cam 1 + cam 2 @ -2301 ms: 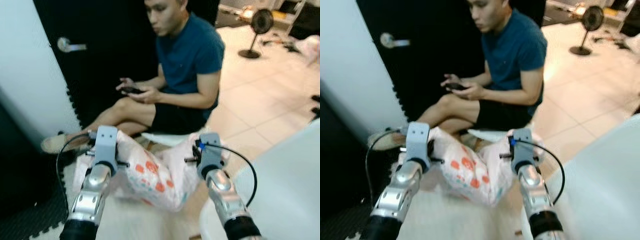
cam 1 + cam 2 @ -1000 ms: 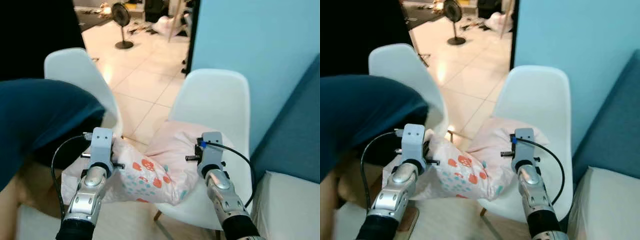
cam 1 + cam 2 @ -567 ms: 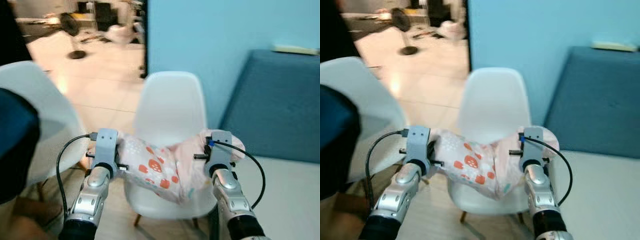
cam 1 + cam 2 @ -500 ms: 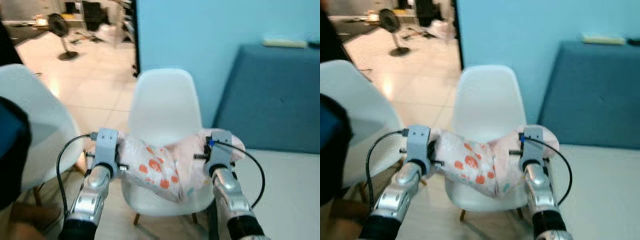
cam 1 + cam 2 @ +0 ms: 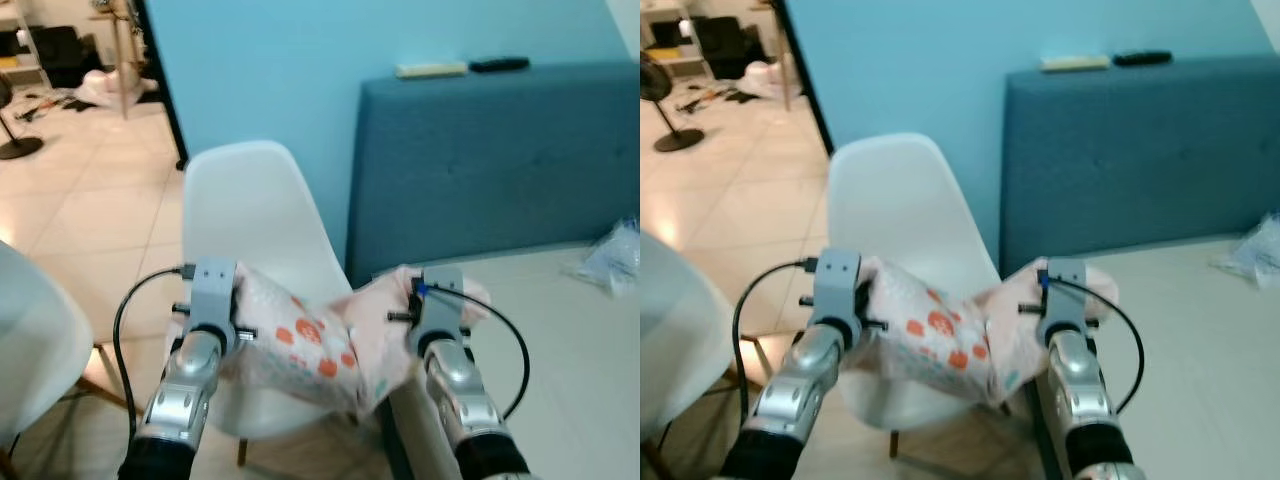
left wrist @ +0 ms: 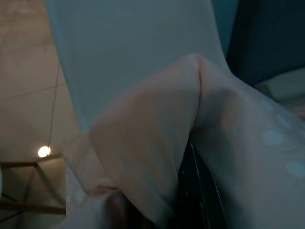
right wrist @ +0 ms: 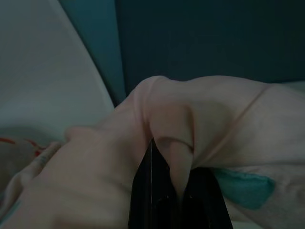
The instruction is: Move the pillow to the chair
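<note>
Gripping pillow [image 5: 320, 350], both pincers, above white chair [image 5: 250, 210]

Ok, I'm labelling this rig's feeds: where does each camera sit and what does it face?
Left eye, head: looks down at both arms carrying the pillow over the white chair.
Right eye, head: the same scene.
Left wrist: along the left gripper, shut on pillow fabric.
Right wrist: along the right gripper, also pinching fabric.
All four share the pillow.

Chair [image 5: 250, 215] seat lies open below; blue headboard [image 5: 480, 160] blocks the right.
</note>
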